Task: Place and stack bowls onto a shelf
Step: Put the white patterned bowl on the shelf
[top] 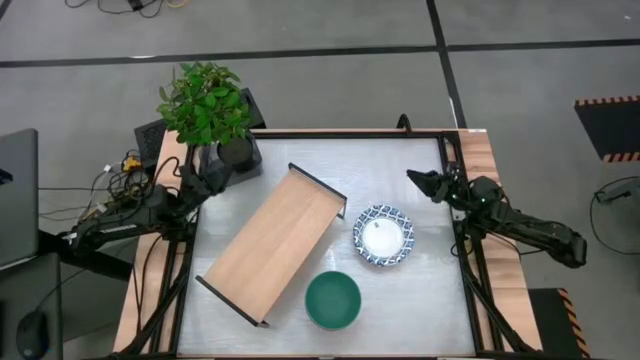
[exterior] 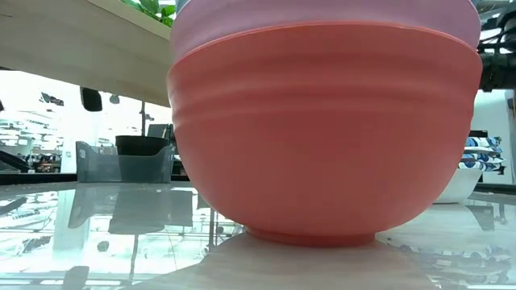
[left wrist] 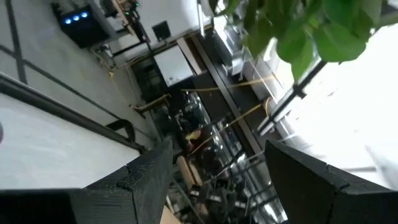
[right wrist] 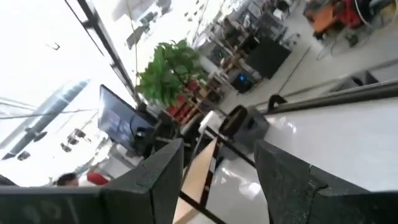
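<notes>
The light-wood shelf (top: 275, 245) lies slantwise on the table's middle, resting on its black end frames. To its right a blue-and-white patterned bowl (top: 383, 236) sits upright on the table, and a green bowl (top: 332, 300) stands nearer the front. In the low view a red bowl (exterior: 322, 153) stands on the table close to the camera with a pink bowl (exterior: 322, 20) nested in it; neither shows in the high view. My left gripper (top: 212, 178) hovers open by the plant pot, off the shelf's far left. My right gripper (top: 420, 182) hangs open at the table's right side, beyond the patterned bowl.
A leafy plant in a black pot (top: 235, 150) stands at the table's far left corner, close to my left gripper. Black frame rails (top: 465, 250) and wooden strips edge the table. A laptop (top: 15, 200) and cables lie off the left side. Bare tabletop shows between the bowls and the right rail.
</notes>
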You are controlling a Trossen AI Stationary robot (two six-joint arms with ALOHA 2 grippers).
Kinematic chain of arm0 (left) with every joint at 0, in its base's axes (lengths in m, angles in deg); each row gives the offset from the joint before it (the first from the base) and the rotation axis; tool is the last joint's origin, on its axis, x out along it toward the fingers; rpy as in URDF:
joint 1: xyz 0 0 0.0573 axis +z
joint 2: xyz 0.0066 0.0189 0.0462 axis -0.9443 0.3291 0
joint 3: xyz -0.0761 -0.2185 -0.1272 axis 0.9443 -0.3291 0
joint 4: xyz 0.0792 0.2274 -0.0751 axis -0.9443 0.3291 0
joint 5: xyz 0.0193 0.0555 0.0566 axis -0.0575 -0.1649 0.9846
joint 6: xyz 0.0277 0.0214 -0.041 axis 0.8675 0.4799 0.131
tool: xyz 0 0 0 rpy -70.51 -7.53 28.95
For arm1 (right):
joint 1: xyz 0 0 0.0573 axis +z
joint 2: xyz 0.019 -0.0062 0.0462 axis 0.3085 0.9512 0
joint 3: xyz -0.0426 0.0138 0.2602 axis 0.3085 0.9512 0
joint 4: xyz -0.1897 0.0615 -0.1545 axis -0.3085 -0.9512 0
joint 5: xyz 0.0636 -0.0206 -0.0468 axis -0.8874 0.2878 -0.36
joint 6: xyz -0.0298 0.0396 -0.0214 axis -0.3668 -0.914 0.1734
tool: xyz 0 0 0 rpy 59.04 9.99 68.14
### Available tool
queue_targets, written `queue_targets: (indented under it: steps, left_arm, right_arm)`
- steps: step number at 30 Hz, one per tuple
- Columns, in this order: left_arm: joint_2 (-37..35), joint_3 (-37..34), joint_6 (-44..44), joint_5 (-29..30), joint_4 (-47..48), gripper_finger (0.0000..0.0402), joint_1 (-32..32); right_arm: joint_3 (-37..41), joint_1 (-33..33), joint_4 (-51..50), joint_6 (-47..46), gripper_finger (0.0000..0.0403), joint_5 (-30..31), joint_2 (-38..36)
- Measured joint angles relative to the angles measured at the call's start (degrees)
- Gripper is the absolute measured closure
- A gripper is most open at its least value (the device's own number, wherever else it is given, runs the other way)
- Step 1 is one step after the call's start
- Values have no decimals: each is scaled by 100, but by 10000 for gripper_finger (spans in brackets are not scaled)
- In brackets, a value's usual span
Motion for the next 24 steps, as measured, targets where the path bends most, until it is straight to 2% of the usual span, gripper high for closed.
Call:
queue_targets:
  steps: [2, 4, 8, 13, 18, 22, 24]
  left_arm:
    - [-2, 13, 93, -65, -7, 159, -1]
    - [-2, 16, 128, -24, 87, 159, -1]
    - [-1, 23, 136, 287, 261, 159, -1]
    - [0, 32, 144, 586, 451, 159, -1]
    - [0, 39, 144, 684, 677, 159, 1]
    - [0, 43, 141, 680, 710, 159, 1]
    - [0, 45, 141, 680, 714, 159, 1]
  right_arm:
    - [-314, 49, -54, 272, 179, -176, 32]
    - [-877, 117, -715, 596, 181, -188, 213]
    - [-2274, 218, -3572, 1299, 190, -131, 1100]
    - [-3668, 308, -6455, 1052, 204, -135, 2730]
    - [-4194, 532, -7944, 152, 223, -268, 3943]
    - [-4166, 929, -8328, -581, 237, -794, 4481]
    - [-4165, 1268, -8142, -872, 242, -948, 4592]
